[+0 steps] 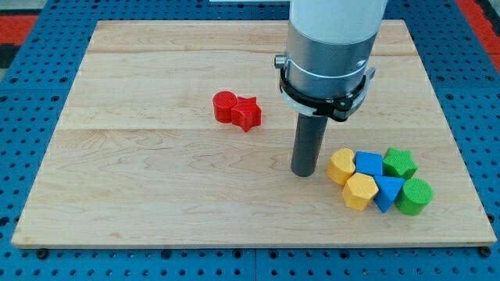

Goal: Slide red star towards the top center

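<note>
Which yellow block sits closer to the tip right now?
The upper yellow block, just right of my tip; the other yellow block lies lower and farther right.

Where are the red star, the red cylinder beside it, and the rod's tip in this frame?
red star [247, 114]: camera view, on its top face.
red cylinder [224, 106]: camera view, on its round top, touching the star's left side.
my tip [304, 173]: camera view, the rod's very end, left of the yellow blocks.

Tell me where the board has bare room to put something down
Free: the whole stretch at the view's left of the red cylinder and red star, and the strip along the view's bottom left of my tip. Crowded: the bottom right, where the yellow, blue and green blocks bunch beside my tip.
</note>
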### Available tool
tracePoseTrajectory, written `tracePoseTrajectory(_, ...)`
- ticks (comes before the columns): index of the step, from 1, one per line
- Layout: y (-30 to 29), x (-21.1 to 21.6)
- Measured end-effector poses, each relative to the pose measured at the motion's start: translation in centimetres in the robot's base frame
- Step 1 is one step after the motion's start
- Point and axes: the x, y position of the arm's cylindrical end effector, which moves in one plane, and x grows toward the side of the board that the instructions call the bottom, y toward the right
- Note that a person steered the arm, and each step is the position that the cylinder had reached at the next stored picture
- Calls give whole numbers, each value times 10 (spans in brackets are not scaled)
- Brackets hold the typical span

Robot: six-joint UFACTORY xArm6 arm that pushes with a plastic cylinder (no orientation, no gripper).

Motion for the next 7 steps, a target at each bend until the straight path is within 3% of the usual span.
tracePoseTrajectory(1, 11, -16)
tracePoseTrajectory(4, 39, 1)
tracePoseTrajectory(5, 27, -12)
tracePoseTrajectory(7, -55, -47)
